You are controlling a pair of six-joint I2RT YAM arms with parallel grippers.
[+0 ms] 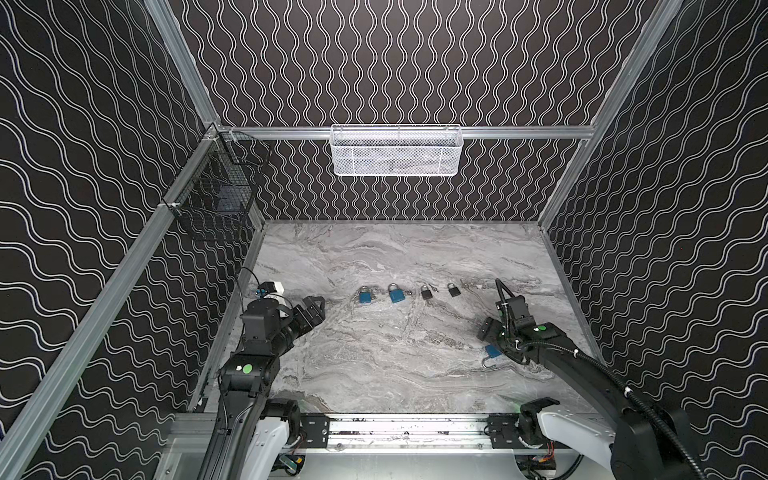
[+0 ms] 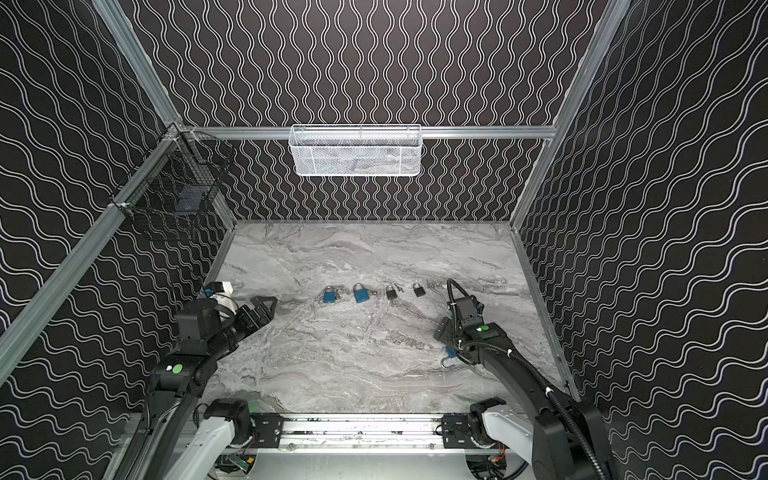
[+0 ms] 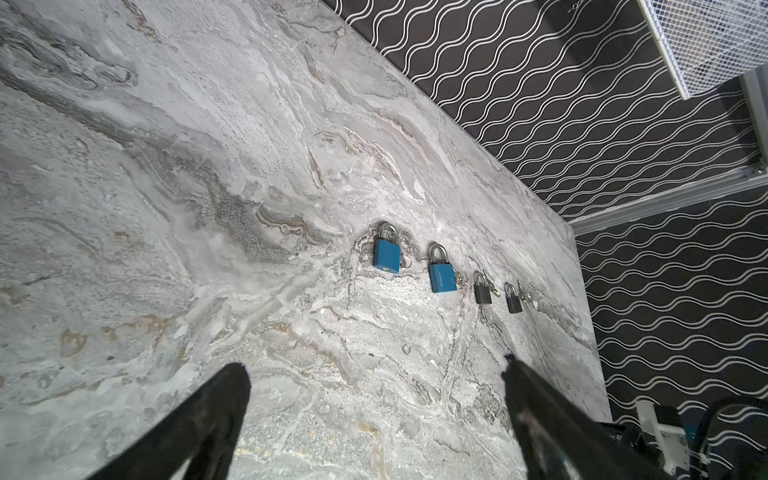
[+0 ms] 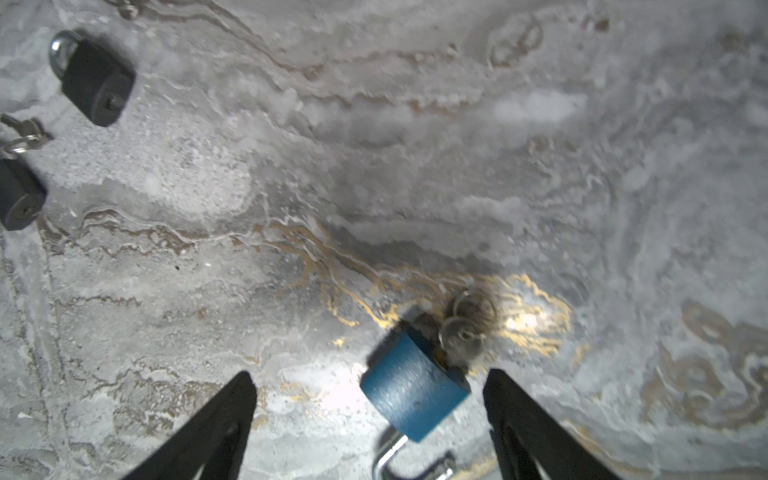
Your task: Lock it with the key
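The left jaws are spread wide and hold nothing, hovering over the grey marbled table (image 1: 374,257). Well ahead of them and off toward the right arm lies a row of four locks. There are two blue square-bodied padlocks with steel shackles (image 3: 386,254) (image 3: 442,277), then two small black padlocks (image 3: 482,292) (image 3: 513,302). All four shackles look seated in their bodies, and small keys lie just beside them, so those four seem to be finished, though a seated shackle alone does not prove it.

The work in hand is at the right jaws. They are parted and grip nothing. A third blue padlock (image 4: 413,390) lies flat on the table between their tips and, as far as can be seen, touches neither. Its steel shackle (image 4: 399,457) is swung out of the body, back toward the wrist. A small silver key on a ring (image 4: 461,336) is at the keyhole end, just beyond the tips, and appears to be inserted, but blur there leaves some doubt.

This last padlock is probably not yet locked. Its shackle must be pushed home and the key turned.
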